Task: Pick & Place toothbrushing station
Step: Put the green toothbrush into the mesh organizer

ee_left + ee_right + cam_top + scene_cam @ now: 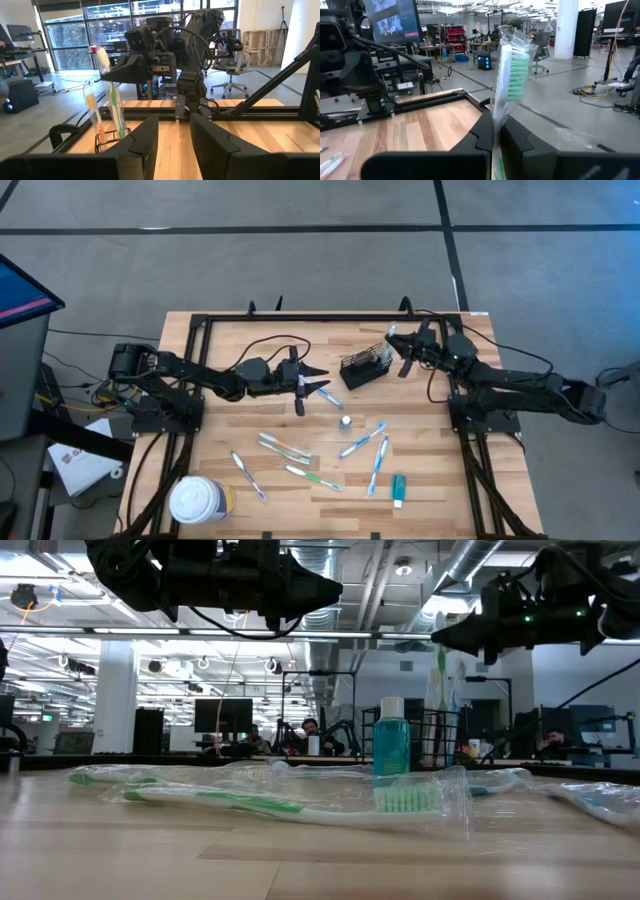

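Toothbrushes in clear wrappers lie scattered over the near half of your tabletop (420, 395); the black wire-mesh caddy (362, 367) stands toward the far edge, between the two arms and closer to the right one, with an orange-handled brush (92, 112) already upright in it; your right end effector (496, 131) hovers just beside and above the caddy with its fingers pinched on a wrapped green toothbrush (512, 65), the bristle head standing up past the fingertips and the wrapper crinkled around it; seen from the left wrist view, that green brush hangs over the caddy right next to the orange one, though you cannot tell whether its tip has reached the mesh.

Your left end effector (318, 389) sits over the middle of the tabletop, near the caddy's left side; its fingers stand slightly apart with nothing between them.

On the boards in front of the arms: a small white cap or bottle (345, 421) just below the centre; a pair of blue toothbrushes (362, 440) lying slantwise; another blue one (377, 468) apart from them; the teal tube (398, 489) near the front right; a green-and-white brush (313, 477) and a pink-and-green pair (284, 447) left of centre; a purple-tinted brush (249, 476) farther left; the white-lidded round tub (198, 501) at the front left corner, well apart from the caddy.
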Tool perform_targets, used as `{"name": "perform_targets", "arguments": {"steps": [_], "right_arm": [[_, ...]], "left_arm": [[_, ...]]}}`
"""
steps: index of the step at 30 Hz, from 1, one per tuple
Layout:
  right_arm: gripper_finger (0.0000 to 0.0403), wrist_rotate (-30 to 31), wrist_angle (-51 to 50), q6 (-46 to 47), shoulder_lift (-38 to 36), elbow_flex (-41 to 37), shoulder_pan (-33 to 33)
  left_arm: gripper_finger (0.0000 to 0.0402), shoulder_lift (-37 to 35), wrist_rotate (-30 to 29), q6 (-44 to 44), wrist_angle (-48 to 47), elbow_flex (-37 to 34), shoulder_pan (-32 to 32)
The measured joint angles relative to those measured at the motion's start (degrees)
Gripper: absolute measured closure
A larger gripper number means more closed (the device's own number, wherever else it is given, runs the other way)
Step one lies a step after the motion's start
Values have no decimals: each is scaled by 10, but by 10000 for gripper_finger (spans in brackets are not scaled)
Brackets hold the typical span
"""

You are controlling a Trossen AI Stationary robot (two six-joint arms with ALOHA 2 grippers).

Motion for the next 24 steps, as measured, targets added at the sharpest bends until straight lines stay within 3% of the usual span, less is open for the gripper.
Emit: {"name": "perform_targets", "arguments": {"steps": [24], "right_arm": [[397, 6, 147, 26, 28, -74, 0]], "left_arm": [[294, 0, -2, 0, 0, 0, 0]]}}
